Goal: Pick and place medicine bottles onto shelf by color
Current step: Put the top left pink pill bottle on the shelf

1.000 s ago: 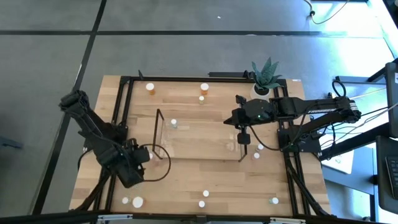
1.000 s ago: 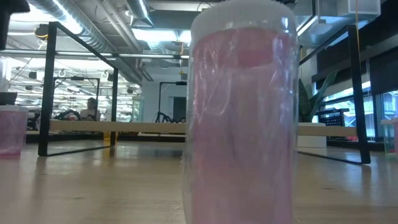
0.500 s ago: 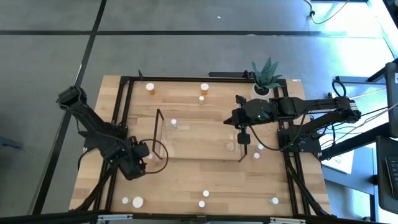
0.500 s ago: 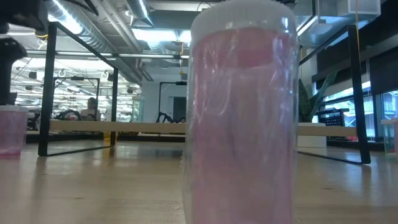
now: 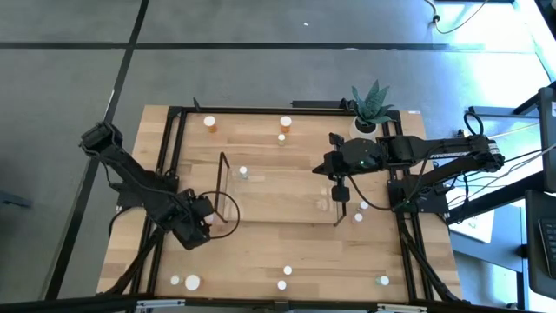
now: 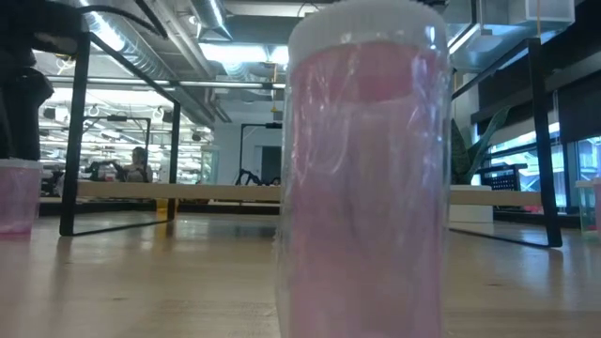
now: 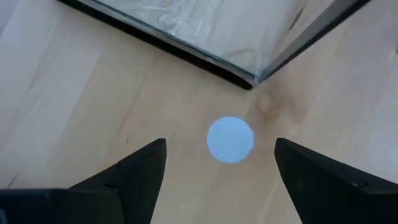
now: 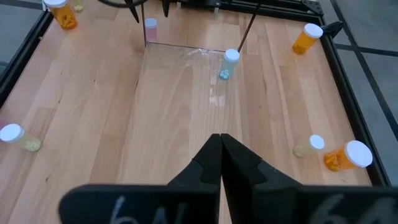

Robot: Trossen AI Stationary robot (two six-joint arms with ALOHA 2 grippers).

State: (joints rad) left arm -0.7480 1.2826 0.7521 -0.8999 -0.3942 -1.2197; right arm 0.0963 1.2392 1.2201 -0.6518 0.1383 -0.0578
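Note:
A small pinkish medicine bottle with a white cap (image 7: 230,139) stands upright on the table just off the left end of the clear shelf (image 5: 278,196). My left gripper (image 7: 221,142) hangs over it, pointing steeply down and open, one finger on each side of the cap without touching. The same bottle (image 8: 150,28) stands under those fingers in the right wrist view. One small bottle (image 5: 242,173) stands on the shelf. My right gripper (image 8: 221,146) waits shut above the shelf's right end (image 5: 337,193).
Orange bottles (image 5: 210,123) (image 5: 285,123) stand near the far edge. More small bottles (image 5: 358,216) stand near the front edge (image 5: 191,282) (image 5: 287,270) (image 5: 383,280) and right of the shelf. A potted plant (image 5: 372,106) is far right. One pink bottle (image 6: 362,169) fills the low view.
My left gripper has come down and moved toward the far edge and the shelf's left end, ending over the pinkish bottle. Its arm has come into the low view at the upper left. The fingers have stayed open.

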